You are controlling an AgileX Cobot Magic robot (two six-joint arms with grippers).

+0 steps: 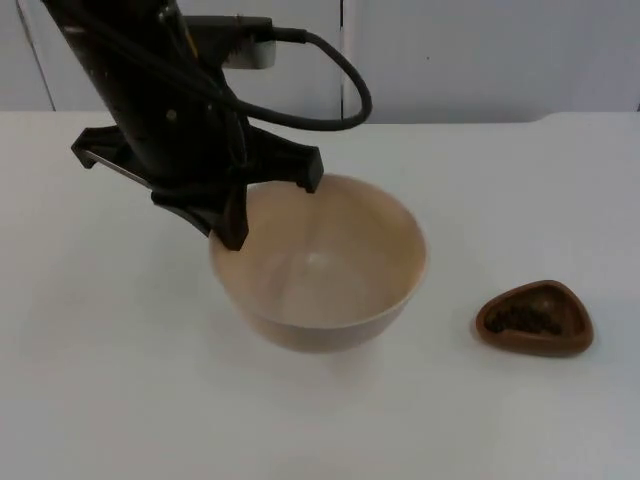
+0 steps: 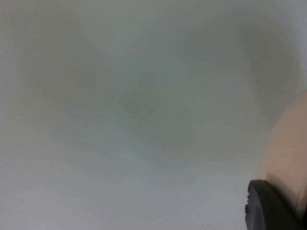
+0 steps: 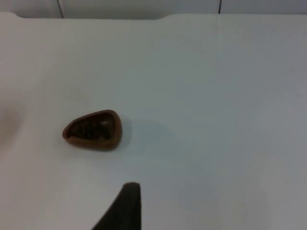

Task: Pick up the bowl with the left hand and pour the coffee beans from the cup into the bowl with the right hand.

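1. Top view: the left gripper (image 1: 268, 205) reaches down from the far-left corner of the desk (image 1: 100, 400) to the bowl (image 1: 320, 262). One finger hangs inside the bowl's near-left wall and another is closed against it at the same left rim. This looks like a pinch on the rim, which suits lifting the bowl, and the fingers have clamped it. The bowl is tan, holds nothing, and is held in the air above the middle of the desk.

2. Top view, continued: the cup (image 1: 535, 318) is a small brown dish with rounded corners, holding dark coffee beans (image 1: 525, 320). It rests on the desk toward the right edge, well apart from the bowl. No gripper touches it, so the pour has not begun.

3. Left wrist view: one black fingertip (image 2: 268, 206) lies against the tan bowl wall (image 2: 288, 153), with blank white desk beyond. The contact fits a grip taken at the rim.

4. Right wrist view: the cup (image 3: 92, 130) sits on the desk with its beans visible, ahead of a black fingertip (image 3: 125, 206) and apart from it. The right arm waits above the desk, with the bowl already lifted. I cannot tell how its pincer is set.
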